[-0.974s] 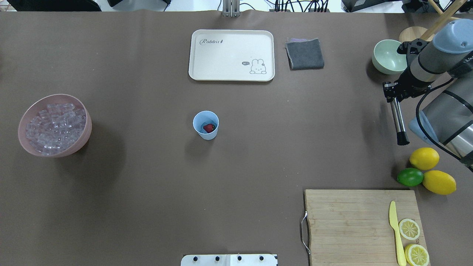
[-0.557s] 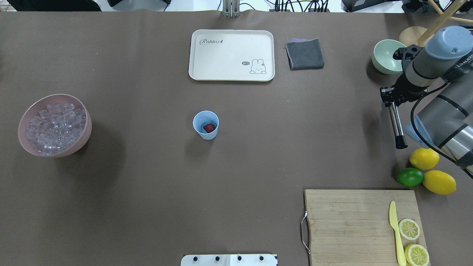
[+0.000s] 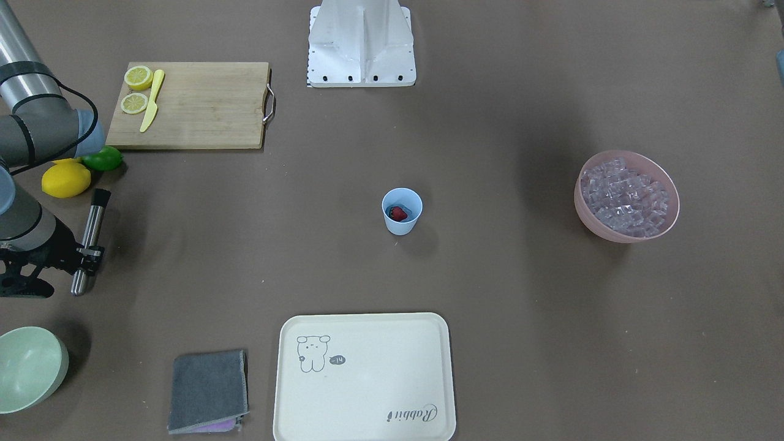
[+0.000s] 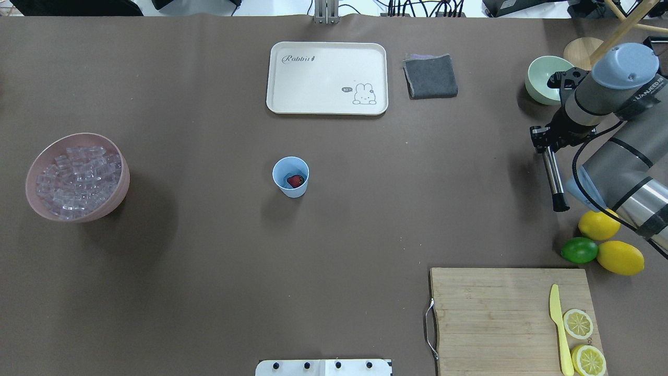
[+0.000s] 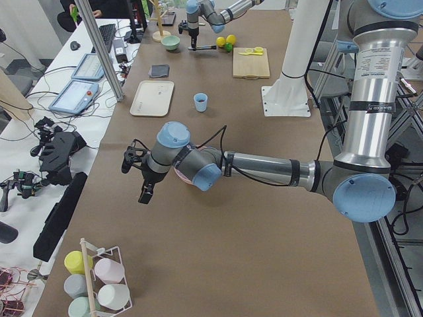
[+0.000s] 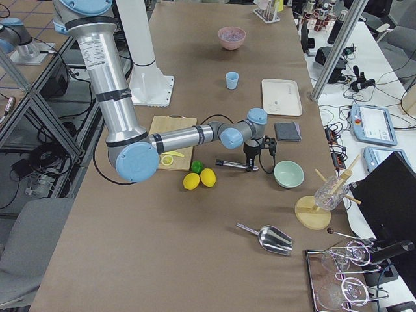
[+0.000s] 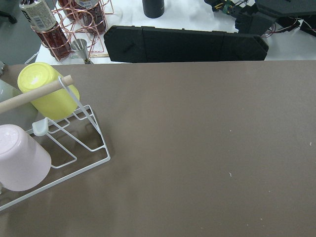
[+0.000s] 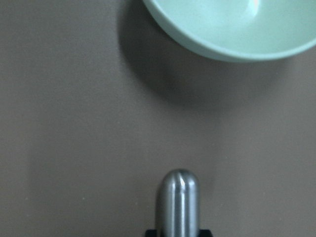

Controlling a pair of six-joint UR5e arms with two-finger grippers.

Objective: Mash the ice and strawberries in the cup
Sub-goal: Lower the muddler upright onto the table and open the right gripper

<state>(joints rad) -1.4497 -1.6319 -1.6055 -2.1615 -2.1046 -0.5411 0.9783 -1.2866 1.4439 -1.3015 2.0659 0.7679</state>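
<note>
The light blue cup (image 4: pixel 290 176) stands upright at the table's middle with the red strawberry (image 4: pixel 295 180) inside it; both also show in the front view, cup (image 3: pixel 402 222) and strawberry (image 3: pixel 398 213). The ice (image 4: pixel 78 177) fills a pink bowl (image 4: pixel 123 193) at the left. My right gripper (image 4: pixel 544 142) is shut on a steel muddler (image 4: pixel 553 177) with a black end, held roughly level above the table far right of the cup. My left gripper (image 5: pixel 143 193) shows only in the exterior left view, beyond the bowl; it is open.
A cream tray (image 4: pixel 326 77) and a grey cloth (image 4: pixel 430 76) lie at the back. A pale green bowl (image 4: pixel 543 78) sits just behind my right gripper. Two lemons (image 4: pixel 599 223) and a lime (image 4: pixel 579 250) lie in front of the muddler's tip, beside a cutting board (image 4: pixel 496 313).
My right arm has shifted a little to the left, toward the table's middle, with the muddler in it. The cup, strawberry and ice bowl have not moved.
</note>
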